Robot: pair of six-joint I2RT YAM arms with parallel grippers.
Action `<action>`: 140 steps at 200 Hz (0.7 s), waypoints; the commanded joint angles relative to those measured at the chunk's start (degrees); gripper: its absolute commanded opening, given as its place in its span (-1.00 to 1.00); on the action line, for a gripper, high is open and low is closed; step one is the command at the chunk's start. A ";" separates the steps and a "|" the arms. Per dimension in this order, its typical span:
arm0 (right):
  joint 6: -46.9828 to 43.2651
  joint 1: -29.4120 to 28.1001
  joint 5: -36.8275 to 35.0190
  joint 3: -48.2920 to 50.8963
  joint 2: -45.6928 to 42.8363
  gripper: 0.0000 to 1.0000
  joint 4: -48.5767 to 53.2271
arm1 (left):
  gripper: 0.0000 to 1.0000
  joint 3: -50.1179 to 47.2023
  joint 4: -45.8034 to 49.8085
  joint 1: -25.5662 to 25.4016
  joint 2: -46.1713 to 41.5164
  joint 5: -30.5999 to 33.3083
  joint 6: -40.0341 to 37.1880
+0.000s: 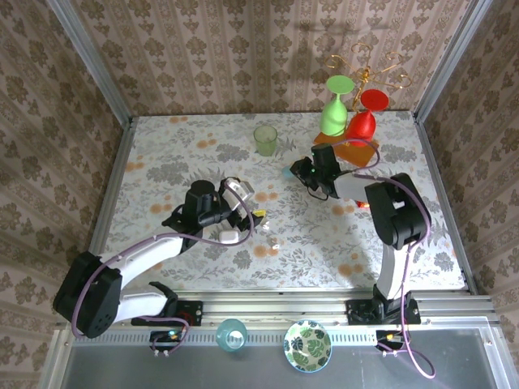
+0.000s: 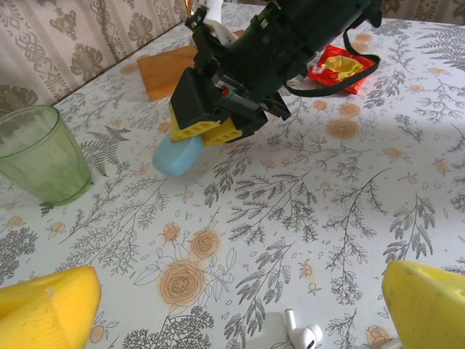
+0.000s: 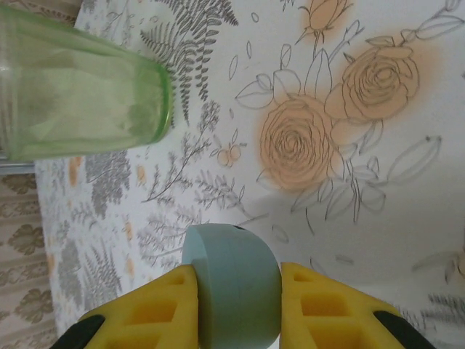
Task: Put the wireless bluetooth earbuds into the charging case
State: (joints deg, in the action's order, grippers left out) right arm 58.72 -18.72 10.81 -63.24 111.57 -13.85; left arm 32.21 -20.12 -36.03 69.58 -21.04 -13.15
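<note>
Between the right tool's yellow pads sits a pale blue case, clamped on its rounded shell, so it could squirt out sideways. Left tool gapes wide, empty, 1 white earbud lying well below its fingers; closing up here can't flick it across the slick floral counter. Patterned wallpaper all round.
</note>
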 commanded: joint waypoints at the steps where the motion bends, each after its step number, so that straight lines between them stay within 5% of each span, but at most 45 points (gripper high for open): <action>1: -1.72 0.15 -2.46 -3.44 2.60 -0.57 1.87 | 1.00 -1.17 -0.36 -0.26 -1.66 2.32 0.35; 48: -6.28 0.90 -4.81 -3.05 -0.29 0.20 5.58 | 1.00 1.35 9.31 0.21 -3.48 15.19 8.38; 89: -15.87 0.73 -3.73 3.51 -9.73 0.54 5.20 | 1.00 6.11 25.53 0.51 -3.62 22.89 19.16; 140: -45.95 -4.32 12.20 15.46 -22.53 0.74 -1.99 | 1.00 1.81 29.76 12.52 -7.70 12.94 40.68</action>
State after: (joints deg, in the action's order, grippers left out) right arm 32.49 -19.68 13.50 -52.38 93.30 -11.66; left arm 36.18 4.80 -29.02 64.69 -3.60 13.17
